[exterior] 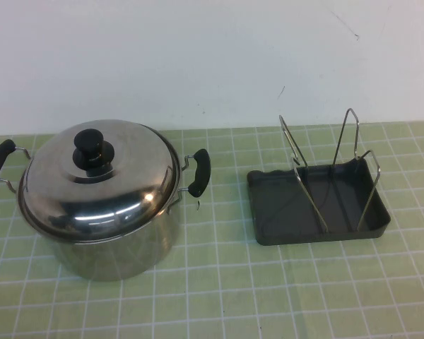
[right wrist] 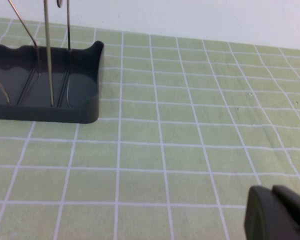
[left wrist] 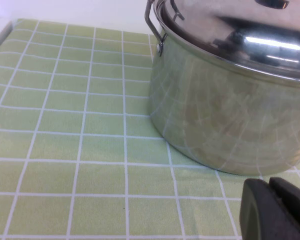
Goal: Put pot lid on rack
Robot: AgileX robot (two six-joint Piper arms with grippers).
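Note:
The shiny domed pot lid (exterior: 102, 180) with a black knob (exterior: 92, 147) sits on the steel pot (exterior: 113, 247) at the left of the table. The dark grey rack (exterior: 316, 205) with silver wire loops stands at the right. Neither gripper shows in the high view. My left gripper (left wrist: 275, 207) is shut and empty, low beside the pot's wall (left wrist: 230, 115), with the lid's edge (left wrist: 240, 35) above. My right gripper (right wrist: 277, 212) is shut and empty, over bare cloth, apart from the rack (right wrist: 45, 95).
A green checked cloth (exterior: 268, 296) covers the table. The pot has two black side handles (exterior: 198, 171). A white wall runs along the back. The table's left edge (left wrist: 0, 40) shows in the left wrist view.

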